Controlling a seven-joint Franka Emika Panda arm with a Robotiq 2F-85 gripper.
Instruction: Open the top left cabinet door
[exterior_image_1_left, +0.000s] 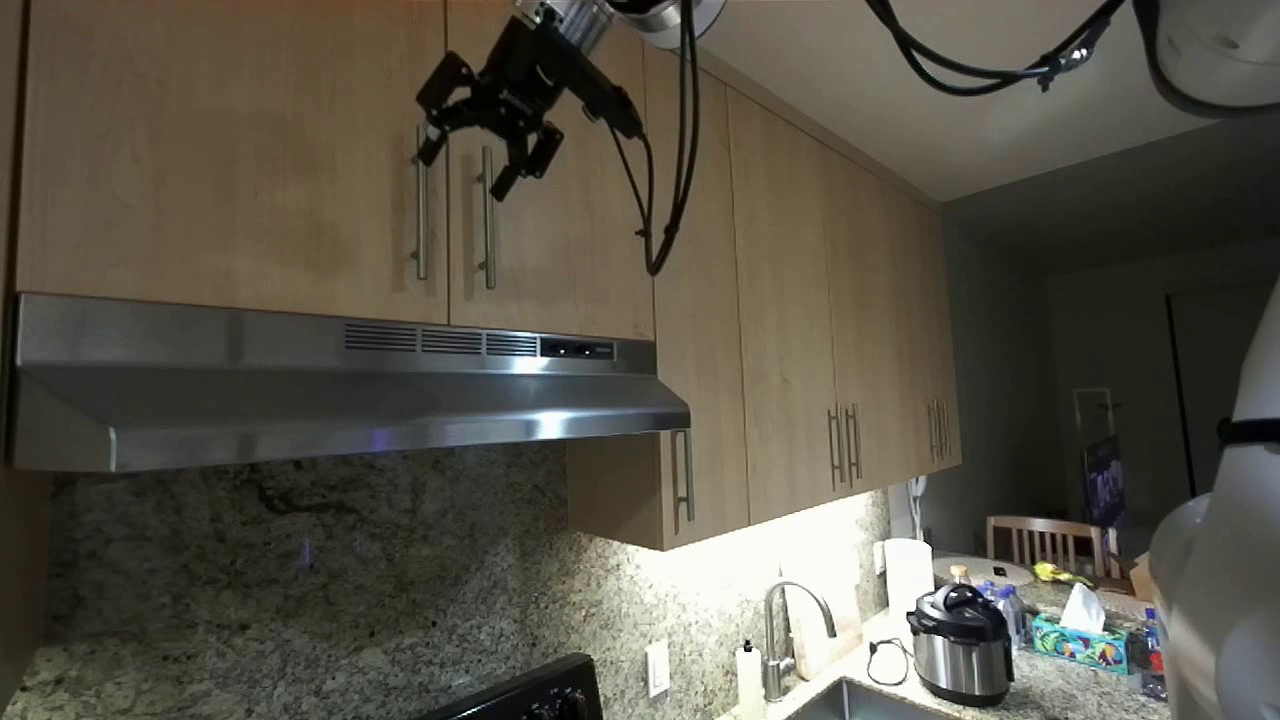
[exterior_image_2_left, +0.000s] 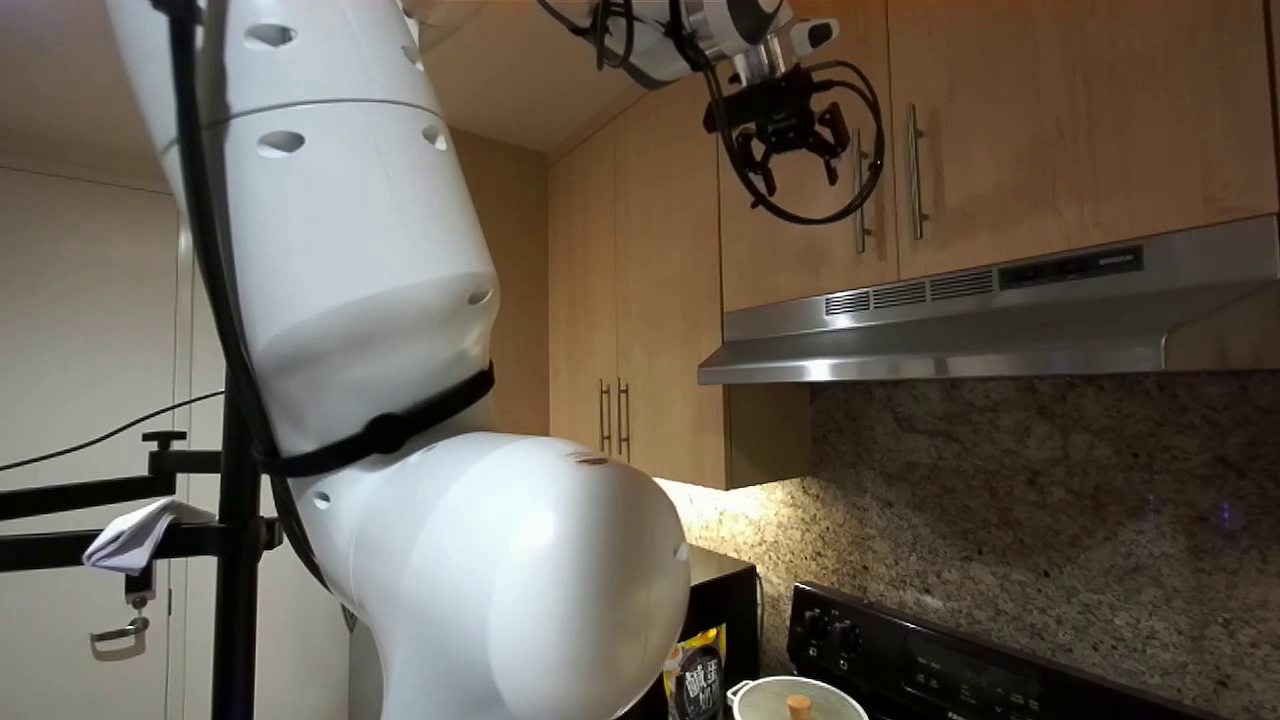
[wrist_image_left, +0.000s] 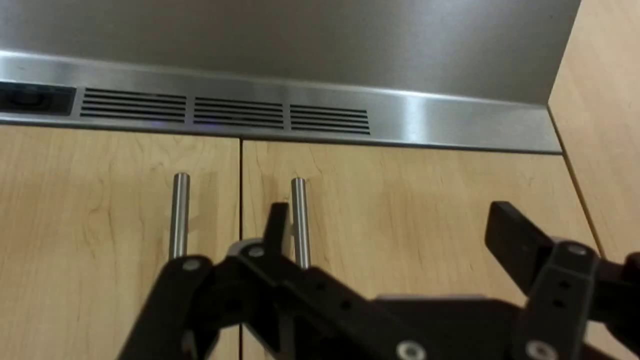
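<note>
The top left cabinet door (exterior_image_1_left: 230, 160) is light tan wood and shut; it also shows in an exterior view (exterior_image_2_left: 800, 240) and upside down in the wrist view (wrist_image_left: 425, 210). Its silver bar handle (exterior_image_1_left: 421, 215) runs along its right edge, also seen in an exterior view (exterior_image_2_left: 859, 200) and the wrist view (wrist_image_left: 300, 220). My black gripper (exterior_image_1_left: 467, 168) is open and empty, also in an exterior view (exterior_image_2_left: 800, 180). In the wrist view, the gripper (wrist_image_left: 390, 215) has the handle just inside its left finger, mostly ahead of it. I cannot tell the distance between finger and handle.
The matching door's handle (exterior_image_1_left: 488, 218) stands close beside, across the seam. A steel range hood (exterior_image_1_left: 300, 400) juts out below both doors. Taller cabinets (exterior_image_1_left: 790, 300) continue to one side. Cables (exterior_image_2_left: 870, 110) loop around the gripper. A stove (exterior_image_2_left: 960, 660) stands below.
</note>
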